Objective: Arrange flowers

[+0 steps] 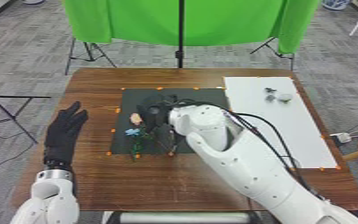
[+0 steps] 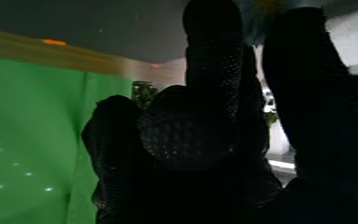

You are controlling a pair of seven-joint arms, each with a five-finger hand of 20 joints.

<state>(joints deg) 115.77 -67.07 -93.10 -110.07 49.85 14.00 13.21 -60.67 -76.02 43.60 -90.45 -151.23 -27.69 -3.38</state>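
In the head view my right hand (image 1: 156, 106) is over the dark mat (image 1: 186, 95). A blue flower (image 1: 133, 132) with a green stem (image 1: 136, 148) lies on the mat's near left part, and a peach-coloured flower (image 1: 135, 119) is just left of the hand. My left hand (image 1: 64, 131) rests over the table's left side, half open with bent fingers. The right wrist view has my right hand (image 2: 189, 135) in front of blue petals (image 2: 257, 22), with bits of green leaf (image 2: 144, 93) beside it. What it may hold is hidden.
On the right, a white board (image 1: 257, 115) bears a small whitish item (image 1: 285, 97) and small dark pieces (image 1: 270, 90). Orange marks edge the mat and board. My right forearm crosses the table's near right part. A green cloth (image 1: 140, 22) hangs behind the table.
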